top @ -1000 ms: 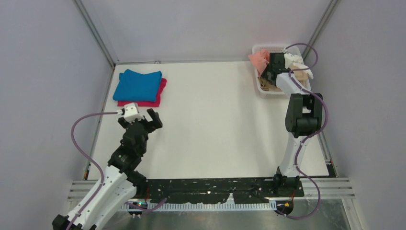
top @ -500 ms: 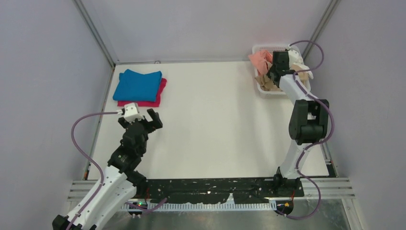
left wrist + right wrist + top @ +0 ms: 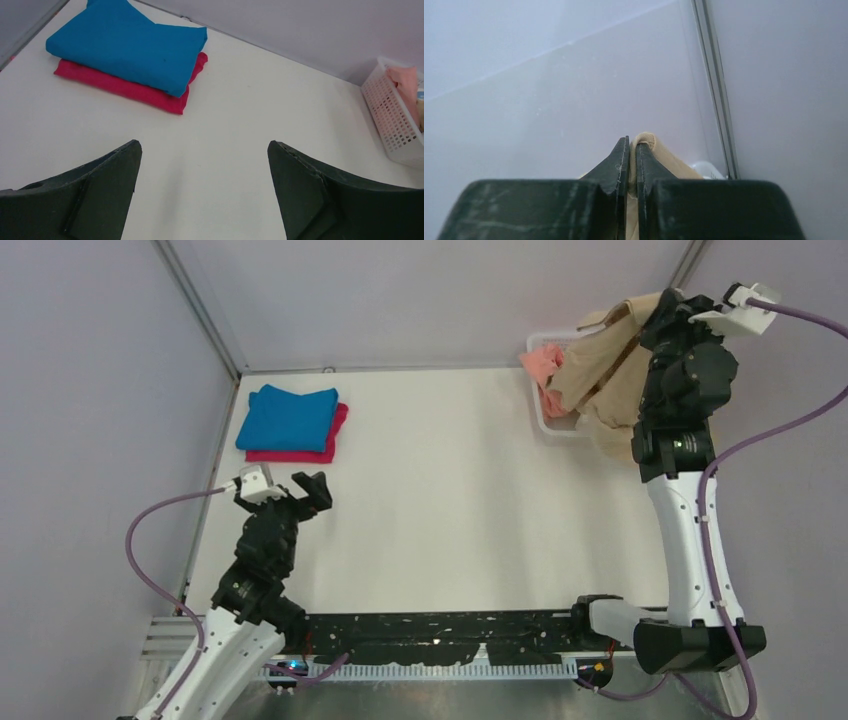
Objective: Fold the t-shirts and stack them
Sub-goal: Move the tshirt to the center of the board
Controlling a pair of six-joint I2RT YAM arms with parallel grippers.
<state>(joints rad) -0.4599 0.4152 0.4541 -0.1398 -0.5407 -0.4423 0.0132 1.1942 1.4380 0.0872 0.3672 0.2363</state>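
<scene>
The right gripper (image 3: pixel 652 312) was down inside the white mesh basket (image 3: pixel 547 422) half a second ago. It now stands high above the basket, close to the back wall. Its jaws are clamped on a fold of the tan t-shirt (image 3: pixel 603 370); in the right wrist view the gripper (image 3: pixel 631 143) pinches a lip of tan cloth (image 3: pixel 663 161) between nearly touching jaws. The shirt has left the basket and hangs in loose folds from the gripper, draping down over the basket's right side and hiding most of what lies in it. The salmon-pink t-shirt (image 3: pixel 540 364) still shows at the basket's far left corner, spilling over the rim.

Far to the left of the basket, across the bench (image 3: pixel 440 490), the bright blue t-shirt (image 3: pixel 288 417) lies folded on top of the folded magenta-pink t-shirt (image 3: pixel 338 428), neither moved. The left gripper (image 3: pixel 290 496) has risen slightly. Its jaws are spread wide with nothing between them, hovering over bare bench on the near side of that stack.
</scene>
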